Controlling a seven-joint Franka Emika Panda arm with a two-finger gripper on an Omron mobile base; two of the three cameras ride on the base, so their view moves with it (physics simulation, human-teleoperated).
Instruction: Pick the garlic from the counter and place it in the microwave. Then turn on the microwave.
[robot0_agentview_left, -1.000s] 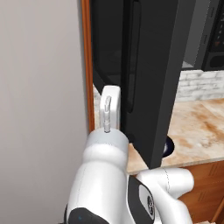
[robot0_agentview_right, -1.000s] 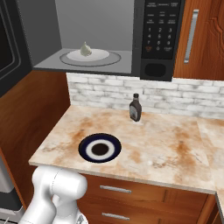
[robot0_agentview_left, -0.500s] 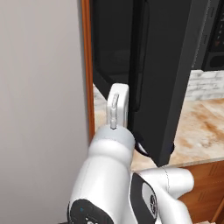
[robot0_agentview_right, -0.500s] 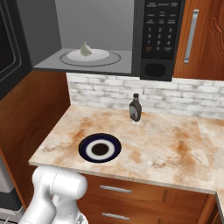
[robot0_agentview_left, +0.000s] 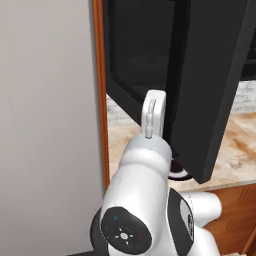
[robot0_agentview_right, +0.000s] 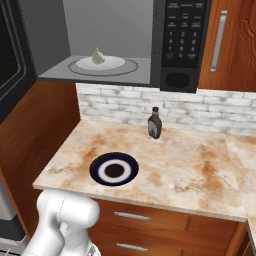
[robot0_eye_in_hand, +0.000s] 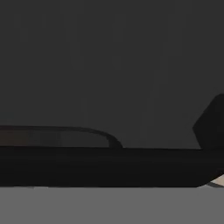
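Gripper: jaws spread wide, nothing held; your hand view faces dark microwave surfaces at close range | Garlic (robot0_agentview_right: 97, 55): resting on the white turntable plate (robot0_agentview_right: 117, 63) inside the open microwave (robot0_agentview_right: 182, 45) | Keypad (robot0_agentview_right: 184, 31): at 3 o'clock of the garlic | Counter (robot0_agentview_right: 200, 170): sauce bottle (robot0_agentview_right: 154, 123) at 1 o'clock of the blue-rimmed plate (robot0_agentview_right: 114, 169), well apart

The counter (robot0_agentview_right: 185, 165) is showing polished beige marble-look stone, the cabinet fronts (robot0_agentview_right: 165, 235) warm wood, and the microwave (robot0_agentview_right: 182, 45) glossy black plastic.
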